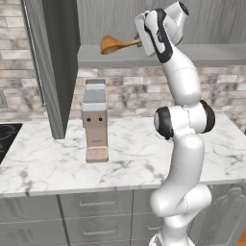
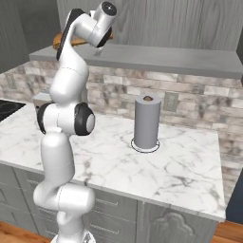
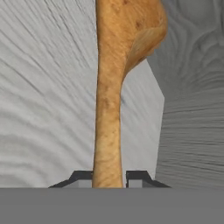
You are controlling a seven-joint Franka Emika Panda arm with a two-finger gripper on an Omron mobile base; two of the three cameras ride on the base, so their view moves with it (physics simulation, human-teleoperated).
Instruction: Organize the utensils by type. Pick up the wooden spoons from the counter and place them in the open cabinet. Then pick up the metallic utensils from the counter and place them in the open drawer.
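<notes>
Gripper (image 3: 109,177) clenched on handle of wooden spoon (image 1: 113,44), fingertips (image 3: 81,177) flanking it at 6 o'clock of hand view, bowl out at 12 o'clock. Held level over grey shelf (image 1: 202,55) of open cabinet, bowl toward 9 o'clock in left base view, likely so as to lie flat once released. Below on counter (image 1: 43,163): small appliance (image 1: 95,122) and paper towel roll (image 2: 145,122). Spoon not yet set down.

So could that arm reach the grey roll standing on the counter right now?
Probably not straight away. The fingers are closed on a wooden spoon, held up at the open cabinet. Nothing stands around the grey roll, but the spoon has to be put down first.
</notes>
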